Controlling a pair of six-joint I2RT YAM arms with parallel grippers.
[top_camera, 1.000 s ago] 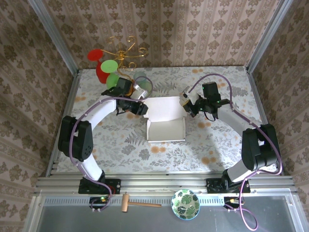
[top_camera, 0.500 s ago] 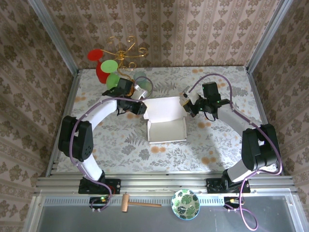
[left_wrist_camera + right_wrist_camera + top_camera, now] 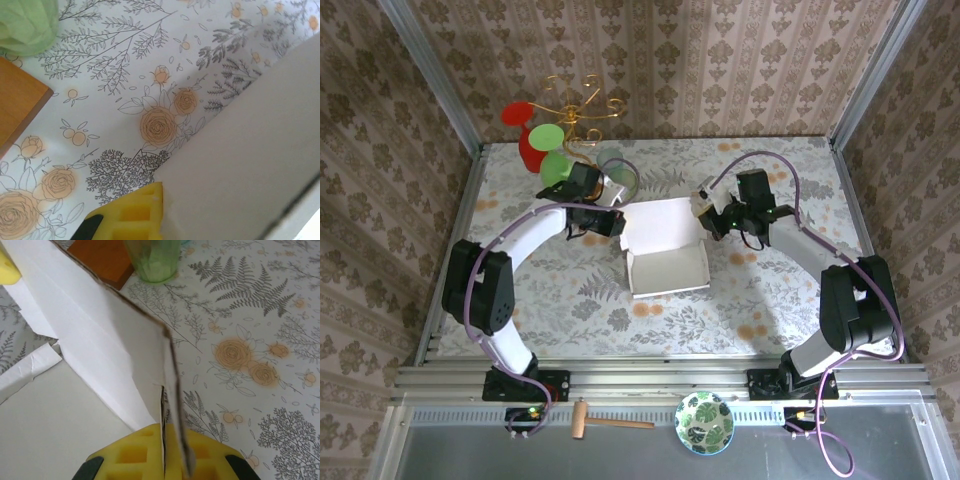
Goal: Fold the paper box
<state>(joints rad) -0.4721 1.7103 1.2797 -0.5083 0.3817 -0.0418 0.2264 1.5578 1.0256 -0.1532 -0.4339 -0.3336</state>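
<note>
The paper box [image 3: 665, 245] is off-white card in the middle of the flowered table, with its shallow tray toward me and the lid panel raised behind it. My left gripper [image 3: 617, 222] is at the lid's left edge. In the left wrist view one yellow finger [image 3: 130, 215] presses against the card panel [image 3: 240, 165], which hides the other finger. My right gripper [image 3: 705, 222] is shut on the lid's right edge. In the right wrist view both yellow pads [image 3: 135, 455] clamp the thin upright flap [image 3: 172, 390] of the box [image 3: 90, 340].
A gold wire stand [image 3: 575, 110] with red and green discs stands at the back left, with a green cup [image 3: 152, 257] and a wooden block [image 3: 102, 257] close behind the box. A wooden mallet [image 3: 605, 422] and a leaf-patterned bowl [image 3: 704, 422] lie on the near rail.
My left gripper has closed on the lid's left edge. The lid has risen and the box has turned slightly, its near right corner shifting to the right. The right gripper keeps its grip.
</note>
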